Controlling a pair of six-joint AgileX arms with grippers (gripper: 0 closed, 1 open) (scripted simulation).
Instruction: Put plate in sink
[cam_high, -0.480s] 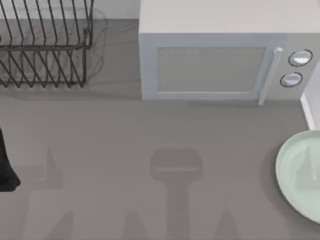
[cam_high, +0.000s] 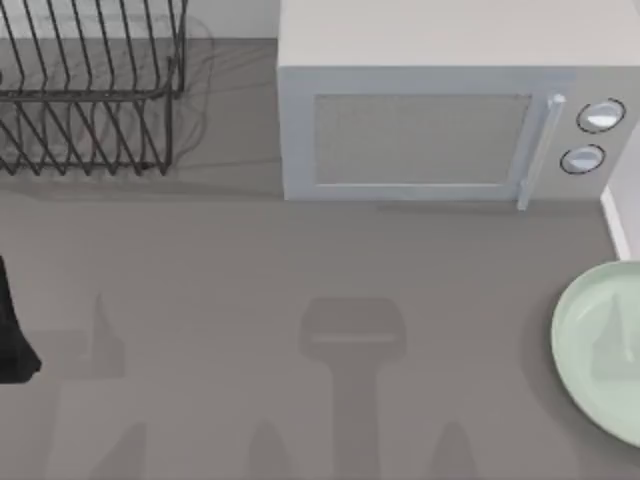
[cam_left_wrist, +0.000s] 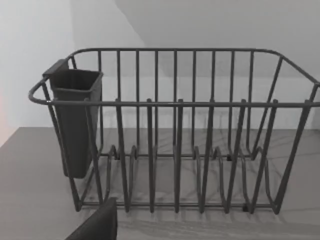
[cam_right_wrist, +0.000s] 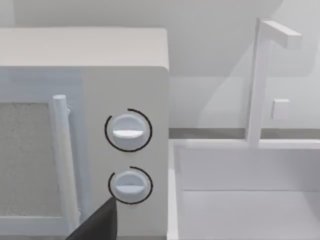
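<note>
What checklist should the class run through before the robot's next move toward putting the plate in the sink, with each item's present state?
1. Plate located: ok. The plate lies flat on the counter at the top view's right edge, partly cut off by the frame.
2. Plate free of clutter: ok. Nothing rests on it.
3. Sink located: ok. The sink sits right beside the microwave, under the faucet.
4. Sink basin unobstructed: ok for the part shown.
5. Plate already gripped: not ok. No gripper touches it.
6. Gripper readiness: cannot tell for both.
7. Dish rack out of the path: ok. It stands at the far left.
</note>
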